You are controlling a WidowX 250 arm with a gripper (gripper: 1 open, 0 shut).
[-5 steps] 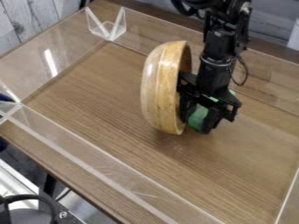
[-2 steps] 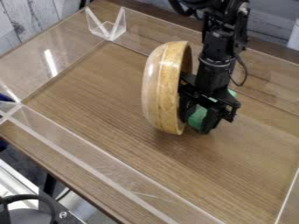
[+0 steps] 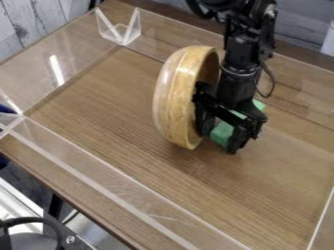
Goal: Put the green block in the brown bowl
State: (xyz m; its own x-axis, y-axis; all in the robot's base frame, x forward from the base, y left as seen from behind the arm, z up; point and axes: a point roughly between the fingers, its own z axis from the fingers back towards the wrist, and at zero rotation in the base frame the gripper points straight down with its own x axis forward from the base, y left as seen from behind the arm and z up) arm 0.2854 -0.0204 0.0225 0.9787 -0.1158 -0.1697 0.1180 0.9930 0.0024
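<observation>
Scene: a wooden table with a clear plastic wall around its edges, seen from a camera above and to one side.
Arm: a black robot arm comes down from the top of the view, its wrist pointing straight down at the table.
Claw: the claw sits low over the table on the right side of the bowl, its two black fingers spread apart on either side of the block.
Claw state: the fingers stand wide, with a gap visible beside the block; whether they press on it cannot be told from this angle.
Green block: the green block is between the claw's fingers, down near the table top, just beside the open face of the bowl.
Brown bowl: the brown bowl is tipped up on its rim, standing almost on edge, its hollow side turned towards the claw and its rounded back turned to the left of the view.
Block and bowl: the block lies at the bowl's lower right edge; whether it touches the rim cannot be told.
Other things: a small clear plastic bracket stands at the far left corner of the table, well apart from the bowl.
</observation>
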